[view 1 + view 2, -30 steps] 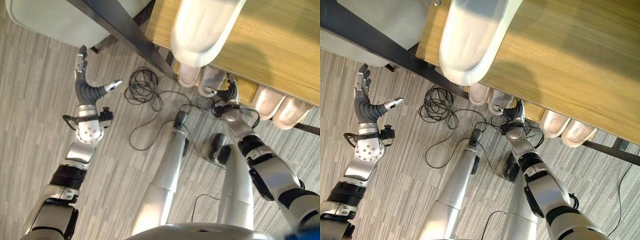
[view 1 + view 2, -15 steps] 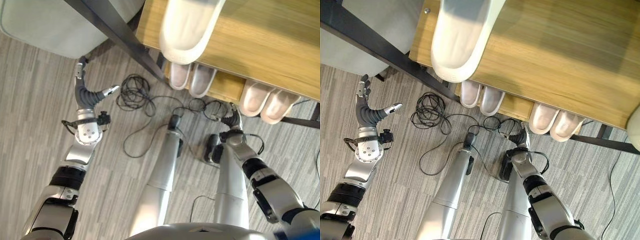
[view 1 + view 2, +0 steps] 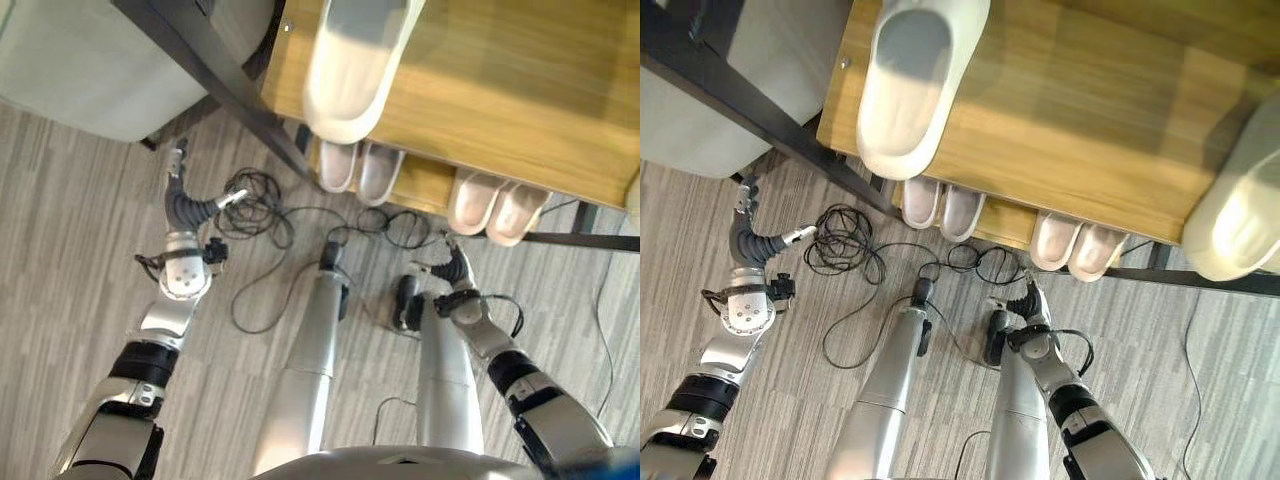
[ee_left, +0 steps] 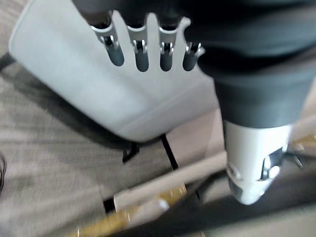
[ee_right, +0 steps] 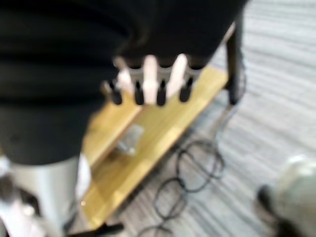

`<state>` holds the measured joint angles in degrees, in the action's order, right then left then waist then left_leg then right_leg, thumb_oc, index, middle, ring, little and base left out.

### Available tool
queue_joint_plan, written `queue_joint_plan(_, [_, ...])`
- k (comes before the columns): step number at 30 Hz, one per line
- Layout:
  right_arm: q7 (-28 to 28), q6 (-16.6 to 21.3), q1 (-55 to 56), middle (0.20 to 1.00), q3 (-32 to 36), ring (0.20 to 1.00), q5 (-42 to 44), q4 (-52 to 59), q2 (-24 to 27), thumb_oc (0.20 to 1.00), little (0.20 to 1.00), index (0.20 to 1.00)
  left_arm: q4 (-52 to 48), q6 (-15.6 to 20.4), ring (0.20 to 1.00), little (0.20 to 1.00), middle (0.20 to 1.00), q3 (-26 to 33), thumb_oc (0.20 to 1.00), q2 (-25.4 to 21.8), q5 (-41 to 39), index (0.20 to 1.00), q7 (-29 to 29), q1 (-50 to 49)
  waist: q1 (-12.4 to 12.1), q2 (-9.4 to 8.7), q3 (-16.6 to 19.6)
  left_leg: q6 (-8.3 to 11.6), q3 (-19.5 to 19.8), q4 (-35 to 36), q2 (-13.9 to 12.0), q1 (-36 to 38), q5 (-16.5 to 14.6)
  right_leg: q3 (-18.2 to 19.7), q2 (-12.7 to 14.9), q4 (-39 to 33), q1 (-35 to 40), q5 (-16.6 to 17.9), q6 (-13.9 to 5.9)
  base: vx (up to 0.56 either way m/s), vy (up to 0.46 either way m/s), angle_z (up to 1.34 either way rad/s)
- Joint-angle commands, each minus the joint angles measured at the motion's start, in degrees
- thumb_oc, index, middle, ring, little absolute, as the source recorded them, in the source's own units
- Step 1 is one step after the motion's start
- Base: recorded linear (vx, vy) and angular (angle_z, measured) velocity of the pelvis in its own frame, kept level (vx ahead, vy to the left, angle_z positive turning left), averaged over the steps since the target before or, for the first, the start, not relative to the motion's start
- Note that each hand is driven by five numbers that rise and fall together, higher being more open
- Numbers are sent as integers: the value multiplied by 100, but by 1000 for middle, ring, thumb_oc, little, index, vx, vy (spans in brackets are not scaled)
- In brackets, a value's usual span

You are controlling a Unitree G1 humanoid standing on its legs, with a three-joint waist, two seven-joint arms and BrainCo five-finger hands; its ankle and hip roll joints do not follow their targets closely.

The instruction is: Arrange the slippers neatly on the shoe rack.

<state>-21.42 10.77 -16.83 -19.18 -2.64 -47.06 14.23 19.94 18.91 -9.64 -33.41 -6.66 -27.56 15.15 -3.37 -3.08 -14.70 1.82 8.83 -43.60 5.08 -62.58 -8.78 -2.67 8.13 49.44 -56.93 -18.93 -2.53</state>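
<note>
The shoe rack has a wooden top shelf on a black frame. One white slipper lies on that shelf at its left end, and another white slipper sits at the right end. Below it, heels outward, stand two pairs: a left pair and a right pair. My right hand hangs open over the floor in front of the right pair, touching nothing; its fingers are straight. My left hand is open and empty left of the rack, fingers spread.
A pale grey chair seat stands behind and left of the rack, close to my left hand. The rack's black frame bar slants between them. Grey striped carpet covers the floor in front.
The camera has shifted, showing more of the rack. My right hand has drawn back from the left lower pair and now hangs in front of the right pair. The left hand stays open.
</note>
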Motion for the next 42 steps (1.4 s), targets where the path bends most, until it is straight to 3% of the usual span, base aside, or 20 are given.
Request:
queue_joint_plan(1, [183, 167, 574, 1000, -214, 1000, -366, 182, 150, 1000, 1000, 1000, 5, 150, 1000, 1000, 1000, 63, 1000, -26, 206, 1000, 69, -85, 52, 43, 269, 14, -65, 1280, -355, 370, 411, 139, 15, -727, 640, 89, -12, 38, 12, -9])
queue_joint_plan(2, [239, 144, 719, 1000, -312, 1000, -534, 181, 199, 1000, 1000, 1000, 8, 147, 1000, 1000, 1000, 48, 1000, -15, 221, 1000, 84, -119, 75, 9, 283, 26, -59, 1327, -357, 540, 415, 116, 6, -843, 839, 93, -14, -60, 33, -3])
queue_joint_plan(3, [311, 106, 877, 1000, -420, 1000, -720, 129, 252, 1000, 1000, 1000, 0, 157, 1000, 1000, 1000, 28, 1000, -20, 230, 1000, 121, -168, 55, 11, 285, 20, -47, 1507, -391, 691, 652, 61, -26, -1019, 981, 309, -9, -39, 33, -1])
queue_joint_plan(5, [523, 92, 1346, 1000, -591, 1000, -1059, 36, 346, 1000, 1000, 1000, -43, 155, 1000, 1000, 1000, -85, 1000, -41, 340, 1000, 212, -281, 105, -65, 296, 46, -45, 1610, -387, 1216, 628, 1, -7, -1275, 1593, 315, -43, 17, 30, -4])
queue_joint_plan(7, [523, 91, 1350, 1000, -592, 1000, -1060, 39, 346, 1000, 1000, 1000, -45, 154, 1000, 1000, 1000, -85, 1000, -41, 340, 1000, 212, -284, 106, -63, 275, 46, -43, 1620, -386, 1246, 630, -3, -6, -1287, 1625, 318, -43, 34, 13, -3])
queue_joint_plan(12, [753, 155, 2122, 1000, -465, 1000, -1169, 50, 346, 1000, 1000, 1000, -303, 154, 1000, 1000, 1000, -193, 1000, 6, 416, 1000, 464, -786, 209, -151, 269, 37, -66, 1834, -403, 2179, 577, -64, -18, -1659, 2587, 397, -116, 52, 26, 0])
queue_joint_plan(13, [762, 158, 2231, 1000, -339, 1000, -1094, 54, 324, 1000, 1000, 1000, -1215, 151, 1000, 1000, 1000, 61, 1000, -186, 262, 1000, 747, -1473, 142, -109, 261, 20, -41, 1873, -370, 2289, 584, -99, -24, -1729, 2739, 406, -129, 43, 41, -5])
queue_joint_plan(14, [816, 195, 2335, 1000, -319, 1000, -1065, 100, 290, 1000, 1000, 1000, -1458, 335, 1000, 1000, 1000, 92, 1000, -364, 315, 1000, 948, -2247, 123, -80, 265, 1, -56, 1982, -373, 2597, 578, -111, -38, -1834, 3015, 429, -169, 24, 34, 1])
queue_joint_plan(26, [1252, 484, 3083, 1000, -356, 1000, -1353, 1504, 902, 1000, 1000, 1000, -1122, 193, 1000, 1000, 1000, 153, 1000, -378, 542, 1000, 1368, -2713, 287, -104, 656, -46, -199, 2685, -417, 4056, 503, -183, -82, -2715, 4326, 738, -326, 65, 46, -3])
queue_joint_plan(31, [1348, 518, 3153, 1000, -351, 1000, -1340, 1604, 972, 1000, 1000, 1000, -900, 187, 1000, 1000, 1000, 117, 1000, -384, 513, 1000, 1517, -2840, 307, -96, 786, -47, -249, 2918, -443, 4424, 501, -150, -92, -2920, 4591, 836, -369, 70, 31, -8])
queue_joint_plan(35, [1636, 557, 3413, 1000, -163, 1000, -1290, 1736, 1191, 1000, 1000, 1000, -1298, 254, 1000, 1000, 1000, 189, 1000, -1143, 234, 1000, 2352, -3520, 318, -17, 1040, -68, -387, 3244, -470, 5067, 468, -149, -95, -3188, 5088, 882, -439, 103, 28, -13])
queue_joint_plan(42, [1782, 509, 3553, 1000, -57, 1000, -1348, 1613, 1200, 1000, 1000, 1000, -1746, 181, 1000, 1000, 1000, 634, 1000, -1520, -227, 1000, 2840, -3946, 288, 36, 1234, -58, -420, 3404, -458, 5517, 448, -178, -86, -3378, 5516, 876, -467, 18, -6, -7])
